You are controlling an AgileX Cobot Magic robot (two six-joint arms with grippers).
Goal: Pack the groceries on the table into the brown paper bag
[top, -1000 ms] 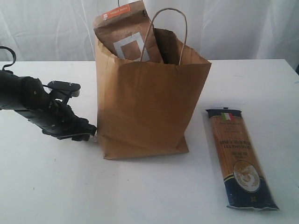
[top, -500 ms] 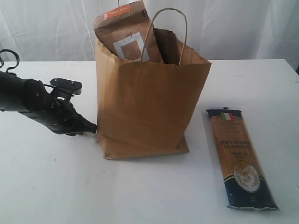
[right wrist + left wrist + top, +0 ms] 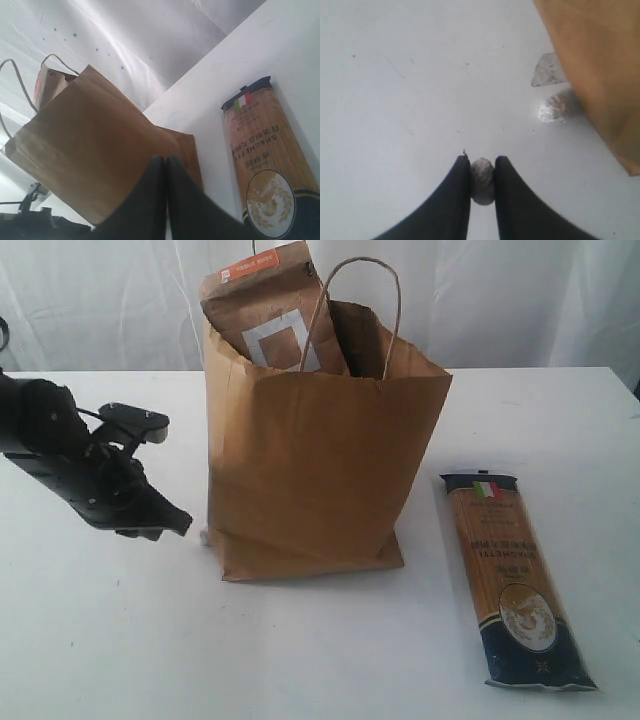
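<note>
The white surface [image 3: 300,660] carries the brown paper bag [image 3: 310,470] upright at its middle, nearer the back edge. The long pasta pack [image 3: 512,580] lies flat by the front right corner, not yet packed. The brown pouch [image 3: 268,310] pokes out of the bag. The left tool [image 3: 172,524], wide a second ago at the bag's base, has pinched a small grey lump [image 3: 481,180] and drawn back toward the left edge, probably to carry it to the bag. The right tool [image 3: 166,160] is closed and empty. The pack reads "SPAGHETTI" under an Italian flag; the pouch's orange label is illegible.
</note>
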